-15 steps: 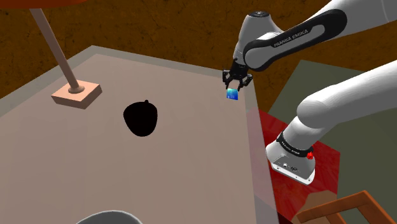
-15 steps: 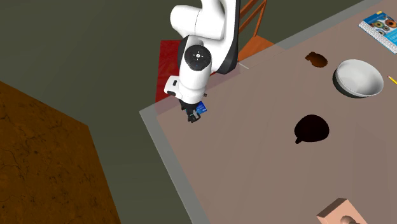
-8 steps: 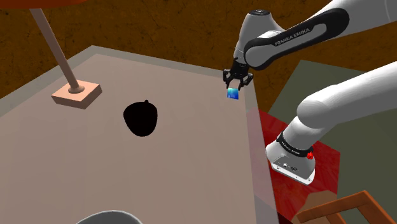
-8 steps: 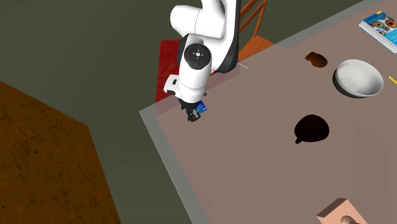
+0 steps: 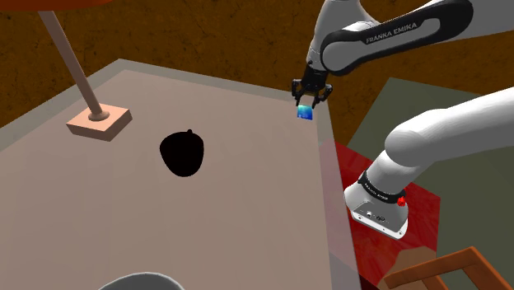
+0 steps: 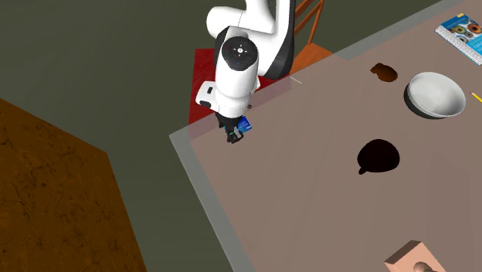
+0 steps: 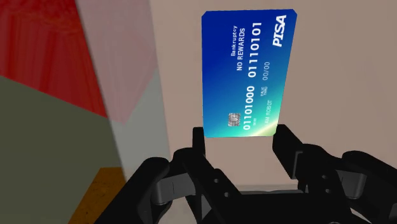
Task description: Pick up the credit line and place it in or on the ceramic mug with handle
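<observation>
Tool [image 7: 240, 137]: we record the fingers closed narrowly on one short edge of the blue credit card [image 7: 249, 73], both touching it, with the card jutting out past the fingertips. In the upper right of the shoulder view, tool and card hang by the worktop's [image 5: 247, 214] corner. The black mug [image 5: 183, 153] sits left of centre, well apart.

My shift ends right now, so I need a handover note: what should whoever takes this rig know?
Gripper: shut on the blue card, clasping one short end.
The card is held near a corner of the table; the black mug stands mid-table, well apart.
Done: card grasped. Left: carry it to the mug and release it in or on it.
</observation>
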`<action>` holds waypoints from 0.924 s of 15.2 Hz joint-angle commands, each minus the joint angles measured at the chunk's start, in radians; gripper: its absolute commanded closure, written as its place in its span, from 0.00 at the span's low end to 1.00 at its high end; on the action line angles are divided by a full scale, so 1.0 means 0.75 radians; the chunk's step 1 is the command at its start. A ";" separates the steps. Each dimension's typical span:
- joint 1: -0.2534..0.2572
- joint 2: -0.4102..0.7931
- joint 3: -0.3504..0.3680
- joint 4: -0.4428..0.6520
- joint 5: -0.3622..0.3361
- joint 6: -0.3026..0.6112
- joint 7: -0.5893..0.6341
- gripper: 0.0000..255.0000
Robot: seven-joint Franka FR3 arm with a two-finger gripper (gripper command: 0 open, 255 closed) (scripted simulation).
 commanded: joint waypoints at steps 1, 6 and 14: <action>0.001 -0.017 -0.006 0.027 0.000 -0.045 -0.006 1.00; 0.004 -0.064 -0.021 0.090 0.001 -0.154 -0.021 1.00; 0.004 -0.113 -0.041 0.204 -0.003 -0.316 -0.040 1.00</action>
